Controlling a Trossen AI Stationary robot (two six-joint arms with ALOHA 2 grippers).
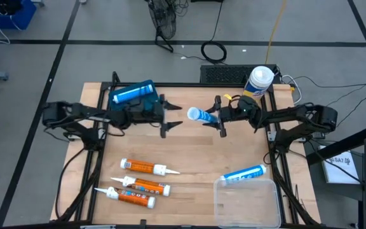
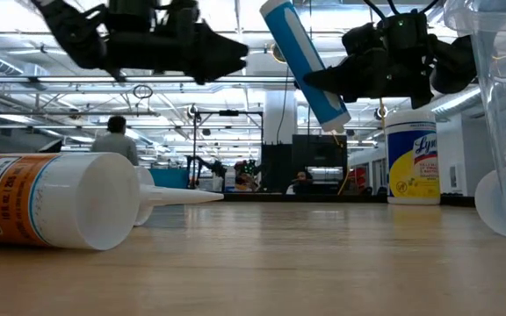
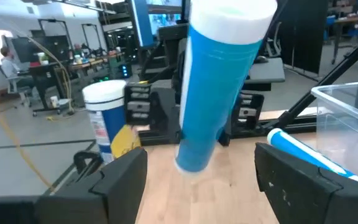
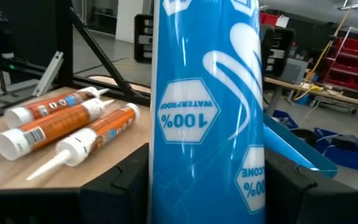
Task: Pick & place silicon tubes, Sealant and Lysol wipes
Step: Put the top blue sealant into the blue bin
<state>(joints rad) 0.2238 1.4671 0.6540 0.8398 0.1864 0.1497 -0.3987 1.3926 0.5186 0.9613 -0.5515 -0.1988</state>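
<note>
Though mid-table, blue tube (image 1: pixel 203 115) (gripper-held (image 1: pixel 218 117))

Blue tube (image 4: pixel 207 112) is filling the right wrist view, both ends running off frame, between the right gripper's fingers. Lysol wipes (image 2: pixel 411 158) lid is sitting behind the right arm in the low view. Clear bin (image 2: pixel 499 114) is getting cut by the frame edge. Nearest orange tube (image 2: pixel 51 200) is cropped, its label only partly readable.
</note>
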